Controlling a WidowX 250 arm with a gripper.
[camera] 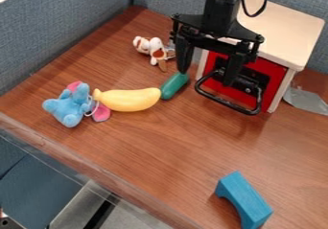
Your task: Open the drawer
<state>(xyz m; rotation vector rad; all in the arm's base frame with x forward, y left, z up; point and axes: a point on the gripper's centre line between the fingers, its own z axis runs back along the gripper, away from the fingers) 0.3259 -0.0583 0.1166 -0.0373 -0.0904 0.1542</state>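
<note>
Drawer (pixel 274 74), 1, red front, seated in a small pale-topped cabinet (pixel 288 29) at the upper right of the table (pixel 154 151); front appears shut, within its pale side frame. Handle (pixel 227 104), 1, black, a looped bar standing out from the drawer front.

Gripper (pixel 205 78), 1, black, on an arm (pixel 222 7) entering from the top edge; hangs in front of the cabinet, 2 fingers (pixel 184 53) well apart. 1 finger is over the drawer front near the handle; the other is to the left in the view, its tip near the upper end of the green item. Contact with the handle: cannot be told.

Soft toys, 2: white-and-brown toy (pixel 154 47), behind the green item; blue toy (pixel 67 106) with pink parts, at the left.

Banana (pixel 128 100), 1, yellow, lying between the blue toy and the green item (pixel 173 85), which is elongated.

Block (pixel 243 199), 1, blue, arched, near the lower right.

Grey sheet (pixel 307 100), 1, beside the cabinet, at the right edge.

Panels (pixel 57 34), blue-grey, behind and along the table's left side.
</note>
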